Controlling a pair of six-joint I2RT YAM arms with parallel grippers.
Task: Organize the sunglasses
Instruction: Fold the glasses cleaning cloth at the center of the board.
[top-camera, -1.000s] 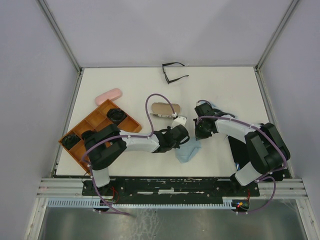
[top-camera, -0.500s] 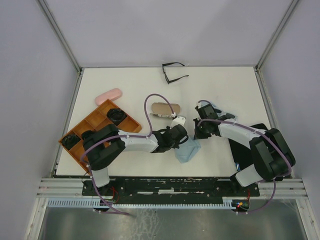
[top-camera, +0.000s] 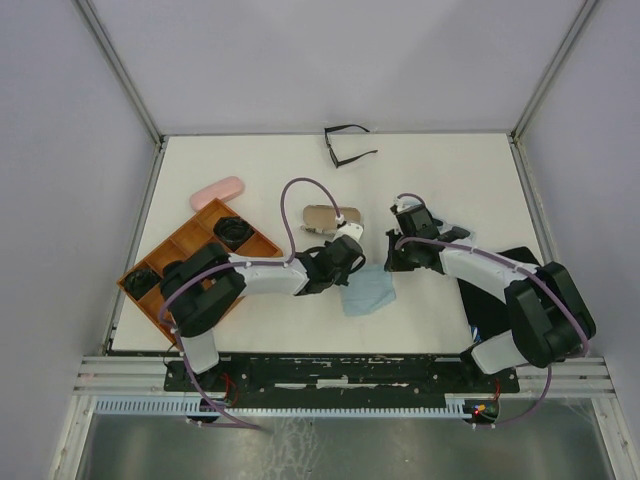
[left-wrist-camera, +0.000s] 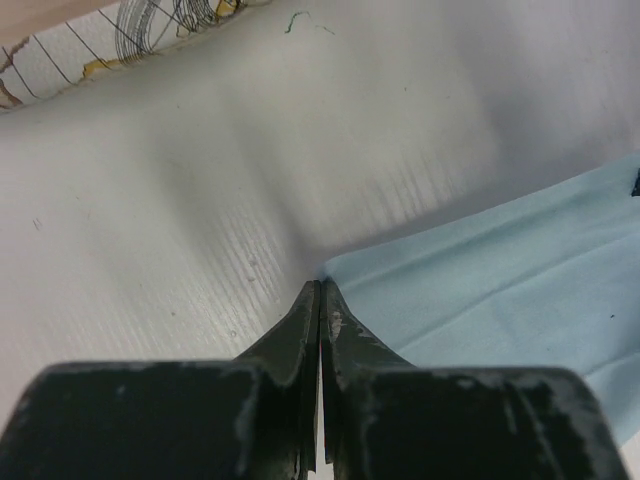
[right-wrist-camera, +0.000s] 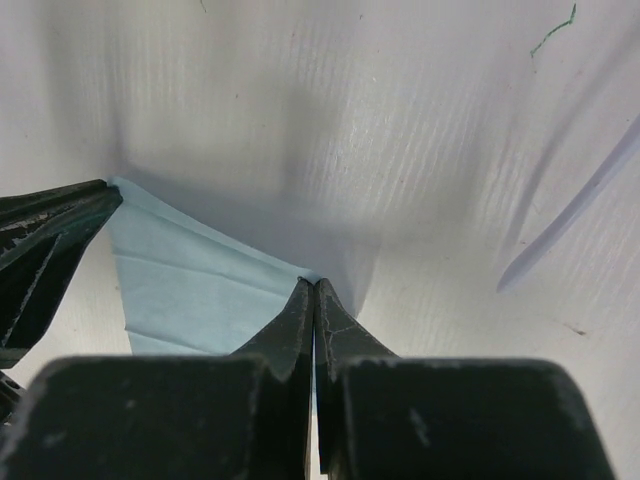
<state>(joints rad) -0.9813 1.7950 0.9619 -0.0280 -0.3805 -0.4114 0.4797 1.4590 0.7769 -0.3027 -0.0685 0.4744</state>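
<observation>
Closest in, just beyond the arm bases, the light-blue cloth (top-camera: 368, 290) lies flat on the white table (top-camera: 450, 170). The left gripper (left-wrist-camera: 320, 290) is clenched on the cloth's far left corner, its jaws pressed together with the fabric pinched at their tips. The right gripper (right-wrist-camera: 314, 288) is clamped the same way on the far right corner. Its wrist view shows the left gripper's dark fingers at the other corner and the cloth's edge running between the two.

All the sunglasses lie well apart from both sets of jaws. Left of the cloth stands an orange-brown wooden tray (top-camera: 185, 243) with compartments. One pair of dark black sunglasses (top-camera: 233, 232) sits in the tray's far compartment, and a second dark pair (top-camera: 140, 280) sits in a compartment at its left end, beside the left arm.

Just beyond the cloth's left corner, a patterned beige oblong case (top-camera: 325, 217) lies right behind the left gripper. Further left of the cloth, past the tray, rests a pink oblong case (top-camera: 217, 191). Farthest from the cloth, at the table's back edge, the thin black-framed glasses (top-camera: 345, 145) lie with their slim arms spread out.
</observation>
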